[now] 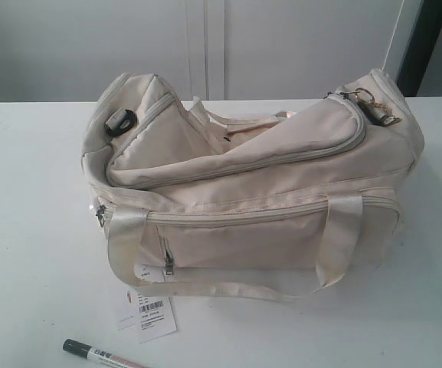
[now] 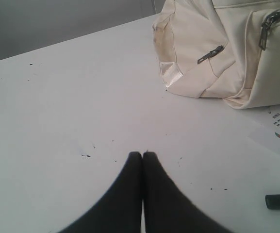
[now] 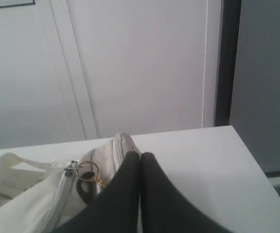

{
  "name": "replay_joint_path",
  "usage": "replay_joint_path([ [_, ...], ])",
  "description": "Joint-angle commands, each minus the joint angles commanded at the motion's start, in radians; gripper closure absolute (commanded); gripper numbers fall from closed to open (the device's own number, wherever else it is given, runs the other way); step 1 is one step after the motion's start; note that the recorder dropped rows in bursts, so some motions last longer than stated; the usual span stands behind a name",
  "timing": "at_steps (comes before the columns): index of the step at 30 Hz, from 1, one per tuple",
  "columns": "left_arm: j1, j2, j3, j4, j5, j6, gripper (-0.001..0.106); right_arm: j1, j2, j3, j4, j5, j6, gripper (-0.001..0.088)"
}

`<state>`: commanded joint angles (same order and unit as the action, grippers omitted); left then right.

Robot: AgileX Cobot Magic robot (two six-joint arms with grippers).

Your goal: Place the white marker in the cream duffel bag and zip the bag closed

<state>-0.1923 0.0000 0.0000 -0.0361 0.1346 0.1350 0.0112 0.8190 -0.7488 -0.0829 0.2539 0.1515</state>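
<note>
White tabletop against a pale panelled wall, and neither arm shows in the exterior view. The left gripper (image 2: pixel 142 155) hangs low over bare table with its fingertips pressed together and nothing between them. The right gripper (image 3: pixel 140 155) is likewise clenched and empty, moving high above the table, still well short of the bag's zipper pull with its gold ring (image 3: pixel 86 172).

Nothing of the task looks done yet. The white marker (image 1: pixel 102 353) lies flat at the near edge of the table, left of centre, its dark cap (image 2: pixel 279 201) pointing left. It is apart from the left gripper and untouched, and well away from the right one. A barcode tag (image 1: pixel 155 314) lies just beyond it, between marker and bag.

The cream duffel bag (image 1: pixel 266 199) stands behind, in the middle of the table. Its curved top flap sags loosely and appears unzipped, with the pull at the right end. Picking up the marker, dropping it in and zipping the bag all remain.
</note>
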Motion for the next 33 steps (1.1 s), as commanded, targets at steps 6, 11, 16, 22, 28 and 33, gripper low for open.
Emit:
replay_joint_path([
  [6,0.000,0.000,0.000,0.000,0.000,0.000,0.105,0.000,0.143,-0.124,0.083,0.179,-0.168,0.0868],
  [11,0.000,0.000,0.000,0.000,0.000,0.000,0.105,0.000,0.256,-0.221,0.236,0.277,-0.307,0.0868],
  [16,0.000,0.000,0.000,0.000,0.000,0.000,0.105,0.000,0.390,-0.344,0.296,0.378,-0.373,0.0868],
  [22,0.000,0.000,0.000,-0.002,0.000,-0.006,0.105,-0.002,0.535,-0.455,0.315,0.413,-0.351,0.0868],
  [28,0.000,0.000,0.000,-0.032,0.000,-0.006,0.105,-0.002,0.630,-0.551,0.379,0.444,-0.351,0.0723],
  [33,0.000,0.000,0.000,-0.068,0.000,-0.006,0.105,-0.002,0.674,-0.615,0.400,0.467,-0.351,0.0410],
])
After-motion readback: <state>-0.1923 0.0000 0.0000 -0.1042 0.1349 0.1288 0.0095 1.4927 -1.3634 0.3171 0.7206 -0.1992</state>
